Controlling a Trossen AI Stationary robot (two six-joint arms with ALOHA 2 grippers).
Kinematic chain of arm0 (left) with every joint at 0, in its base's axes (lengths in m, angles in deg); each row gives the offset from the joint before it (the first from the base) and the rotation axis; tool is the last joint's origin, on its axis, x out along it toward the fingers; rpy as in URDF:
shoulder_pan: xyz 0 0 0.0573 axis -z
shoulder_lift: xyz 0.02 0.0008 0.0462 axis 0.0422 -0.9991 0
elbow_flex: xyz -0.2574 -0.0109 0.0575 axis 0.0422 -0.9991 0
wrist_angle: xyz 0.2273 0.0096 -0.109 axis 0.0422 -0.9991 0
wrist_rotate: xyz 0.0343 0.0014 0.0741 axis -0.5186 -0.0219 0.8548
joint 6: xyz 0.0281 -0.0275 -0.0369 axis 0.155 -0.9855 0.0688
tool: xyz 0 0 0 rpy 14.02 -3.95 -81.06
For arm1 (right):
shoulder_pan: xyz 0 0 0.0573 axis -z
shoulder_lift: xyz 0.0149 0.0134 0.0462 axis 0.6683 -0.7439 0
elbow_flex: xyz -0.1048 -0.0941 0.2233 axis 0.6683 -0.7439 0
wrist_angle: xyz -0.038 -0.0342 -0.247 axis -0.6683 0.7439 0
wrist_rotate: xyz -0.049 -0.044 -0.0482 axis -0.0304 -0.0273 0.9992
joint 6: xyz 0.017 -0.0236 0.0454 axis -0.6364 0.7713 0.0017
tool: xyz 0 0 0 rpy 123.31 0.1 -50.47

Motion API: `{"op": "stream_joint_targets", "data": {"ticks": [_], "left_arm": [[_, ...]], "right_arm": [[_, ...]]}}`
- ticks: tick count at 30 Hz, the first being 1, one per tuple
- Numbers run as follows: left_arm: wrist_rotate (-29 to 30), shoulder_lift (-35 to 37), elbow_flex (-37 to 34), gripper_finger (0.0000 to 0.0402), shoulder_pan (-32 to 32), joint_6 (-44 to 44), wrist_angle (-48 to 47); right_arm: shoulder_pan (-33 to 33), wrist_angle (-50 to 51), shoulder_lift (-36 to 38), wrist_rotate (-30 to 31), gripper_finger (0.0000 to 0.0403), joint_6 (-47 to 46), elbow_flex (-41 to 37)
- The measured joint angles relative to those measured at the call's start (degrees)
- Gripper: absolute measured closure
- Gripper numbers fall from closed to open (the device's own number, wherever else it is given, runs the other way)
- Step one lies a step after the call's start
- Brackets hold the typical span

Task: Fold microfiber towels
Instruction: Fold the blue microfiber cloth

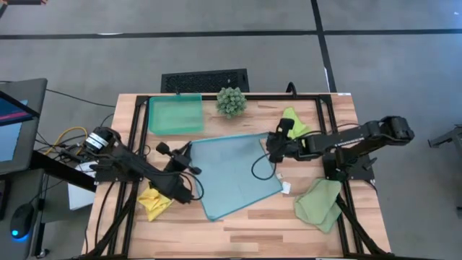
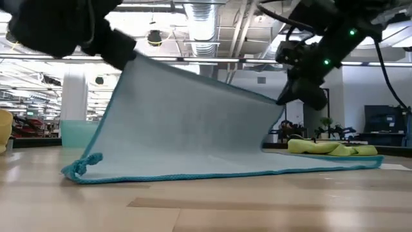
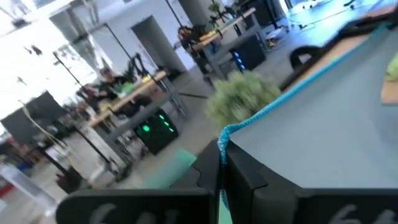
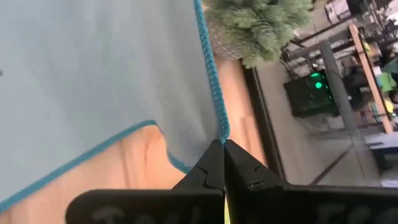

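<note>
A light blue towel (image 1: 234, 173) is raised by its two far corners and slopes down to its near edge (image 2: 225, 173), which rests on the table. My left gripper (image 1: 189, 148) is shut on the far left corner and my right gripper (image 1: 266, 141) on the far right corner. A yellow towel (image 1: 154, 202) lies crumpled at the near left. At the near right is a sage green towel (image 1: 317, 202), and a lime green one (image 1: 292, 119) lies at the far right behind my right arm. My left gripper pinches the towel's far left corner (image 3: 224, 135) between its two fingertips, right at the teal hem. The fingers lie about level. The corner is lifted clear and the cloth runs fairly taut toward the other gripper. My right gripper pinches the far right corner (image 4: 221, 134) at the hemmed edge between its two fingertips, slanting down from the table's right side. That corner is held above the table, and the cloth hangs from it down to the near edge on the wood.
A teal plastic tray (image 1: 175, 114) stands at the far left, and a spiky green plant (image 1: 231, 101) sits at the far middle, just beyond the raised towel edge. Bare wood shows along the near edge (image 1: 245, 235). A black frame borders the table.
</note>
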Motion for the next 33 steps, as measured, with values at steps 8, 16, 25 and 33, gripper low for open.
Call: {"op": "stream_joint_targets", "data": {"ticks": [8,16,25,33], "left_arm": [[-13.8,-0.4,-2.3,0.0401,4.7,32.9,31.8],[-24.0,-0.4,0.1,0.0401,11.2,56.1,52.3],[-33.9,-0.4,0.1,0.0401,14.5,60.1,61.3],[-31.9,-0.4,-0.2,0.0401,14.5,60.1,61.3]], "right_arm": [[-4.2,-1.8,-0.1,-5.7,0.0389,-1.2,-2.8],[-12.5,3.8,-0.1,-6.0,0.0391,-6.8,-2.8],[-22.3,10.5,-0.1,-10.8,0.0386,-16.5,-2.8],[-26.4,10.3,-0.1,-11.6,0.0386,-18.1,-2.8]]}}
